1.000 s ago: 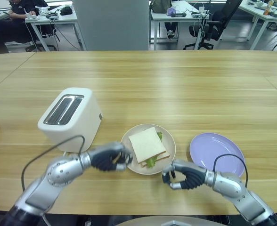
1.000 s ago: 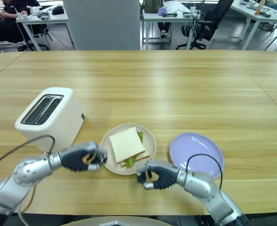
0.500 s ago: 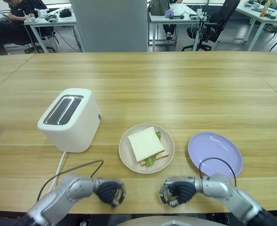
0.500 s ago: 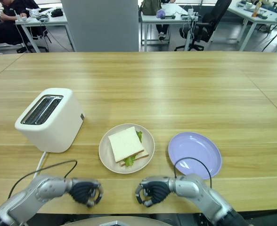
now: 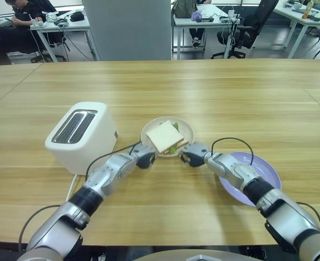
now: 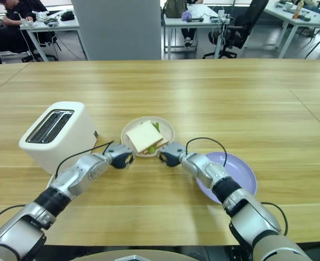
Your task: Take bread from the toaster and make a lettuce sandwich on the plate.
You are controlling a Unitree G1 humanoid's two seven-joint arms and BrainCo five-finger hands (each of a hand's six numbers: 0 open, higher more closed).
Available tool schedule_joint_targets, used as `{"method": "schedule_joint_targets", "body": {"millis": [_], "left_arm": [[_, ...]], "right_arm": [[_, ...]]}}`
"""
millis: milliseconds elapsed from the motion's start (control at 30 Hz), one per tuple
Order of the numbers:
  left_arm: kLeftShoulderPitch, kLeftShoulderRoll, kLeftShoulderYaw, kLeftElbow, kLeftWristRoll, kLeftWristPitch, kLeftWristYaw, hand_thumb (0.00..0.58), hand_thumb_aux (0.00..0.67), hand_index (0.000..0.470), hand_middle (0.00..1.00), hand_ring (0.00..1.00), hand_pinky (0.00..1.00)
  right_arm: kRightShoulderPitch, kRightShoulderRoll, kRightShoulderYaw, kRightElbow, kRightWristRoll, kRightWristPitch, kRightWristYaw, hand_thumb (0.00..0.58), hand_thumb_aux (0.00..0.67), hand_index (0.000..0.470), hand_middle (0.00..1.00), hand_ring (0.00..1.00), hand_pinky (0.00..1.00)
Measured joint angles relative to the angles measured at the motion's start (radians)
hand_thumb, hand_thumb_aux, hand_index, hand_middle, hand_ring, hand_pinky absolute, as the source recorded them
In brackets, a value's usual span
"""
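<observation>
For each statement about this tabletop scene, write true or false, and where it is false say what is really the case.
1. The sandwich lies on the beige plate. True.
2. The toaster stands to the robot's right of the beige plate. False: it stands to the robot's left of it.
3. A slice of bread lies on the purple plate. False: the bread is in the sandwich on the beige plate.
4. The left hand and the right hand are at the near rim of the beige plate, fingers curled. True.
5. Lettuce shows at the sandwich's edge. True.
</observation>
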Motion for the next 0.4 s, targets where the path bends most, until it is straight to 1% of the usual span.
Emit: {"method": "schedule_joint_targets", "body": {"millis": [100,167,200,233,267,300,333,367,400], "left_arm": [[0.018,0.009,0.028,-0.040,0.000,-0.015,0.067,0.580,0.670,0.460,1.00,1.00,1.00],[0.063,0.032,0.048,-0.087,-0.003,-0.027,0.082,0.580,0.670,0.460,1.00,1.00,1.00],[0.084,0.040,0.057,-0.107,-0.005,-0.027,0.081,0.568,0.573,0.393,1.00,1.00,1.00],[0.128,0.059,0.079,-0.159,-0.013,-0.025,0.077,0.568,0.573,0.393,1.00,1.00,1.00],[0.167,0.075,0.096,-0.202,-0.022,-0.025,0.073,0.478,0.389,0.267,1.00,1.00,1.00],[0.204,0.083,0.116,-0.248,-0.028,-0.022,0.069,0.164,0.102,0.070,0.98,0.98,0.98],[0.245,0.084,0.139,-0.300,-0.042,-0.020,0.066,0.000,0.000,0.000,0.85,0.85,0.85],[0.281,0.078,0.158,-0.347,-0.063,-0.018,0.064,0.000,0.000,0.000,0.85,0.85,0.85],[0.332,0.051,0.190,-0.413,-0.109,-0.018,0.064,0.000,0.000,0.000,0.42,0.42,0.42]], "right_arm": [[0.010,-0.016,-0.024,-0.028,0.019,-0.027,-0.029,0.580,0.670,0.460,1.00,1.00,1.00],[0.051,-0.054,-0.052,-0.092,0.044,-0.046,-0.027,0.580,0.670,0.460,1.00,1.00,1.00],[0.070,-0.068,-0.065,-0.120,0.055,-0.052,-0.024,0.580,0.670,0.460,1.00,1.00,1.00],[0.106,-0.091,-0.088,-0.175,0.084,-0.061,-0.011,0.580,0.670,0.460,1.00,1.00,1.00],[0.140,-0.109,-0.107,-0.215,0.107,-0.071,-0.006,0.580,0.670,0.460,1.00,1.00,1.00],[0.171,-0.124,-0.126,-0.256,0.130,-0.079,0.003,0.580,0.670,0.460,1.00,1.00,1.00],[0.209,-0.134,-0.150,-0.302,0.161,-0.089,0.012,0.580,0.670,0.460,0.95,0.95,0.95],[0.250,-0.136,-0.178,-0.346,0.202,-0.099,0.021,0.580,0.670,0.460,0.95,0.95,0.95],[0.313,-0.136,-0.220,-0.418,0.273,-0.114,0.034,0.578,0.628,0.431,0.67,0.67,0.67]]}}
